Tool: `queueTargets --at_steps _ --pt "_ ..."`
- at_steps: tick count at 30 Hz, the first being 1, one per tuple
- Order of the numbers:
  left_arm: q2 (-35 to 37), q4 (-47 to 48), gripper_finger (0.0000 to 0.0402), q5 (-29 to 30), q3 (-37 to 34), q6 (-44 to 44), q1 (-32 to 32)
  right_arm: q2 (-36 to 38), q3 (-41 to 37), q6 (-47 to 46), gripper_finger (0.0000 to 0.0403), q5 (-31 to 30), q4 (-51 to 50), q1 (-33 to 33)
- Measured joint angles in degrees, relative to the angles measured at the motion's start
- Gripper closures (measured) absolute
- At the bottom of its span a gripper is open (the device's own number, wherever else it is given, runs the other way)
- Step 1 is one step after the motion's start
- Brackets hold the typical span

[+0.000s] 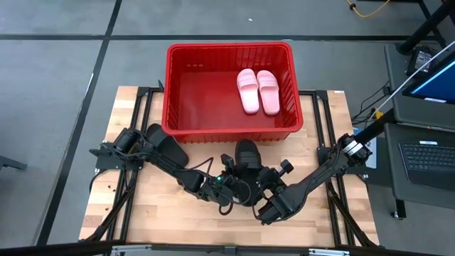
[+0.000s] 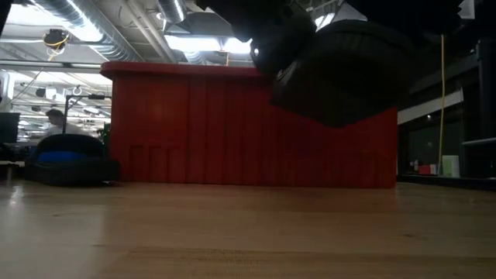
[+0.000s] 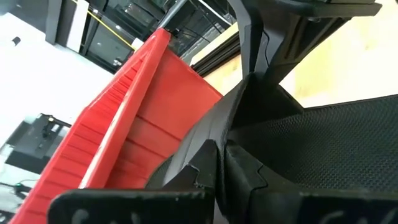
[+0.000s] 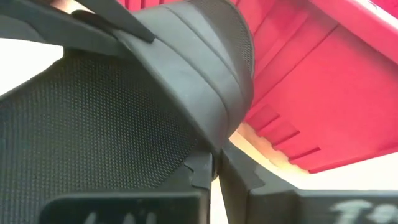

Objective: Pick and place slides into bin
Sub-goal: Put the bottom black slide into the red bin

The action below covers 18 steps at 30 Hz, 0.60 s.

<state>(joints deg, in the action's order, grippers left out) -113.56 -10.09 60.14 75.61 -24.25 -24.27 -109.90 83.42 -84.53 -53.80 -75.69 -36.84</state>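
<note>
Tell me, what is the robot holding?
A black slide: the right gripper pinches its strap edge; the left gripper is shut on it too, where is unclear.

Count of items, seen from above. Slides: four in all. Two pale pink slides (image 1: 257, 91) lie side by side inside the bin, toward its right wall. Two black slides: one (image 1: 247, 151) in the middle of the tabletop just before the bin's near wall, where both grippers meet; the other black slide (image 1: 166, 143) near the bin's front-left corner, on the tabletop. Bins: one red bin (image 1: 229, 51) at the tabletop's far edge. Arms: two.
</note>
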Motion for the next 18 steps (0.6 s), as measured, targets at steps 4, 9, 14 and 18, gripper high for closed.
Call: queueTargets --at_steps 4,9,14,18 --pt "0.0 0.2 0.0395 1.4 -0.1 -0.4 -0.1 0.0 0.0 1.1 0.0346 -0.3 1.2 0.0" --pt "0.0 0.4 0.0395 1.3 -0.1 -0.6 0.1 0.1 0.1 1.1 0.0295 -1.7 2.4 0.0" --pt "0.0 0.3 0.0395 1.5 -0.1 -0.6 0.1 0.1 1.3 1.4 0.0255 -2.7 2.7 -0.2" --pt "0.0 0.3 0.0395 1.8 -0.1 -1.7 0.1 0.1 5.3 5.2 0.0233 -2.4 2.7 -1.1"
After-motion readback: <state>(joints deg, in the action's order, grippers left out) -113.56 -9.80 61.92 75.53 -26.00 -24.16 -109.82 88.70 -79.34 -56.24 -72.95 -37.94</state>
